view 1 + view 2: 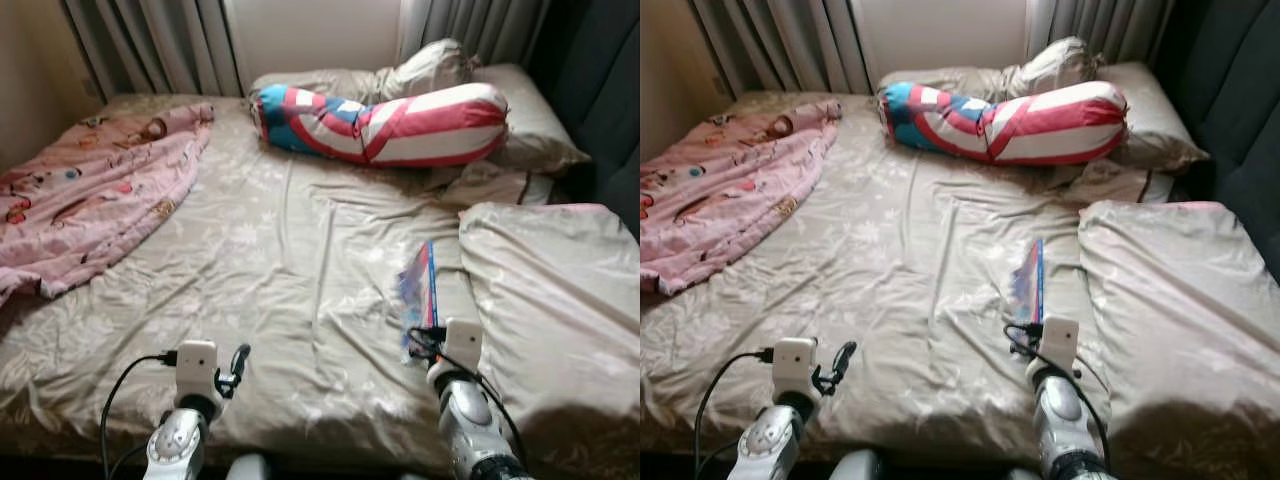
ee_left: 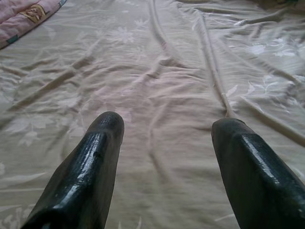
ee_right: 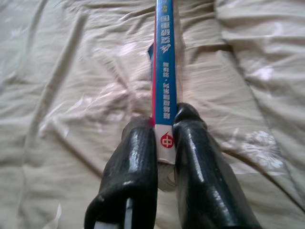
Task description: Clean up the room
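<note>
My right gripper [image 3: 164,143] is clamped on the near end of a thin blue-spined book [image 3: 165,67], spine up. Its long axis runs straight away from me along my fingers [image 3: 138,162], toward the head of the bed [image 1: 300,250], so I judge a straight lift should clear it. My left gripper [image 2: 164,157] hovers spread and empty over bare sheet, well apart. Beyond lie a pink blanket [image 1: 90,190] and a striped bolster [image 1: 390,125].
</note>
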